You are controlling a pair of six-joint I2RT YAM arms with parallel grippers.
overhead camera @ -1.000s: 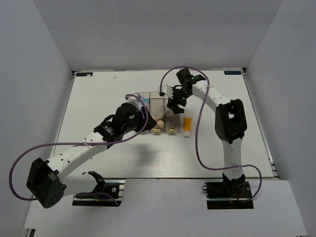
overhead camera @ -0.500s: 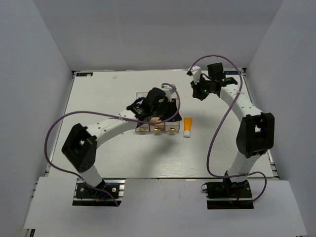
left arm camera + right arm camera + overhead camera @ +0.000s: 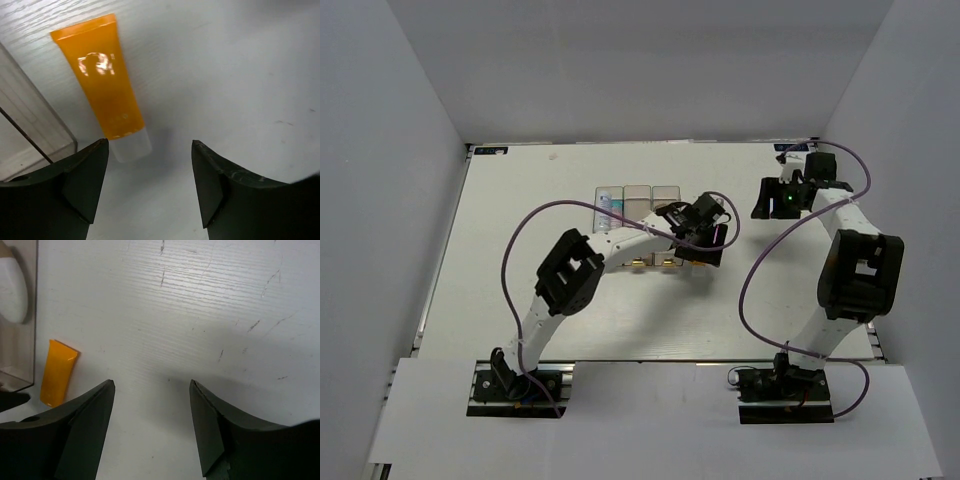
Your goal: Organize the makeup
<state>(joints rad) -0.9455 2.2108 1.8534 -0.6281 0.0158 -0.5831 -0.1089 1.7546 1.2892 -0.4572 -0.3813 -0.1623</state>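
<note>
Overhead, the left gripper [image 3: 708, 238] hovers at 3 o'clock of the 3 clear rectangular plastic bins [image 3: 638, 194]; its wrist camera shows it spread wide, the orange white-capped plastic tube [image 3: 102, 85] lying on the white table [image 3: 240, 75] at 11 o'clock; the right gripper [image 3: 152, 425], also wide, sees that tube at 9 o'clock.

Two slender arms in white shells with blocky black joint housings, the left arm [image 3: 625, 238] mid-frame, the right arm [image 3: 860, 275] by the right edge; a thin purple cable [image 3: 742, 300] loops along each; black base mounts [image 3: 515, 385] sit at the bottom; a small green light [image 3: 788, 205] glows at upper right; the left gripper [image 3: 150, 185] has matte black wedge-shaped fingers [image 3: 75, 190].
</note>
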